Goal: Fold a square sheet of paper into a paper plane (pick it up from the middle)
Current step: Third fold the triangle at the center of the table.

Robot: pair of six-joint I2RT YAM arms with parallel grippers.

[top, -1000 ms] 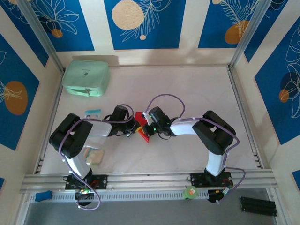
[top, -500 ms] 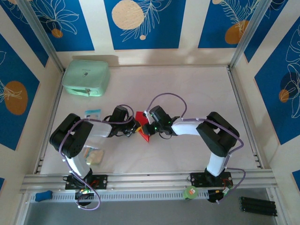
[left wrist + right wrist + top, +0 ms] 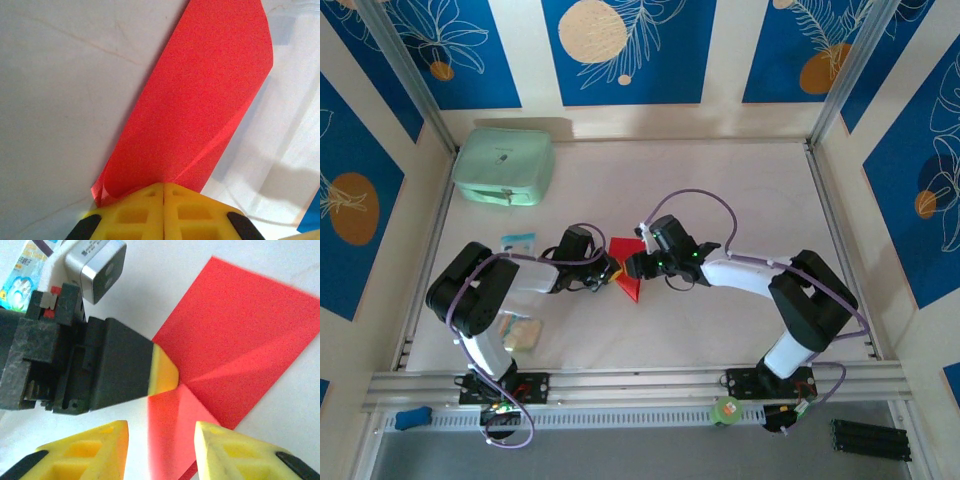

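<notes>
Drew the right fingers (image 3: 87,452) back a little, spread wide, uncovering the square sheet of paper (image 3: 245,335). Kept it pinched between the left fingers (image 3: 135,212). Likely readies another fold.

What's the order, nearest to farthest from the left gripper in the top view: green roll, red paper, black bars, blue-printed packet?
1. red paper: pinched in the left gripper, mid-table.
2. blue-printed packet: on the table on the left side, beside the left arm.
3. green roll: on the near rail by the right arm's base.
4. black bars: near right corner, off the table.
</notes>
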